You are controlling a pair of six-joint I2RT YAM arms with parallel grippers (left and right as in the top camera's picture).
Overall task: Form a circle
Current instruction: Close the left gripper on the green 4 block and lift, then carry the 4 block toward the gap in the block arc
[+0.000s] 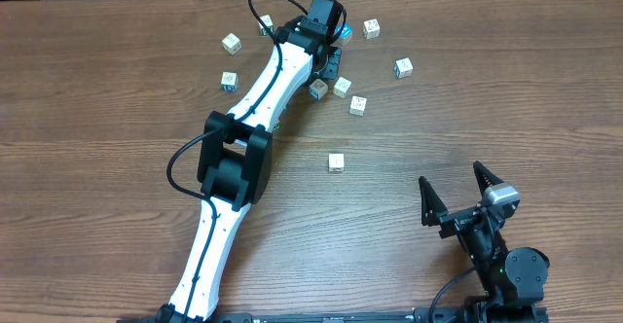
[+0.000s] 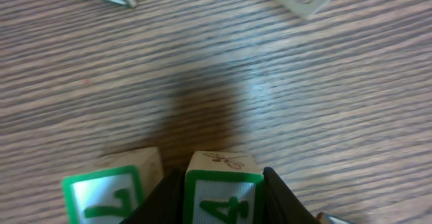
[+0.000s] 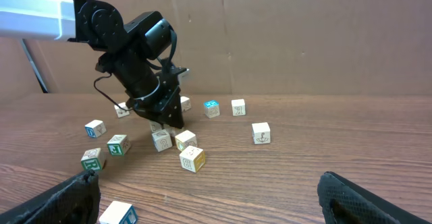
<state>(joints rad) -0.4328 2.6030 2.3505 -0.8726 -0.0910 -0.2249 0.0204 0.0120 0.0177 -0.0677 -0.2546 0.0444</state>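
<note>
Your left arm [image 1: 255, 94] stretches across the table [image 1: 97, 119], wrist pitched down — left gripper [image 3: 172, 121] closing on a green-edged cube [image 2: 223, 200]; right gripper [image 1: 450, 173] raised, spread wide, empty.

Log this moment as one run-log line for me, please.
left fingers: closing on green-edged cube | right fingers: open, empty | other cubes: scattered, no circle yet

Wood-grain worktop [image 1: 97, 119] strewn with small lettered cubes [image 1: 358, 105].
Most lie loosely spread towards the far edge; one lone cube [image 1: 336, 162] sits apart, nearer the middle.
</note>
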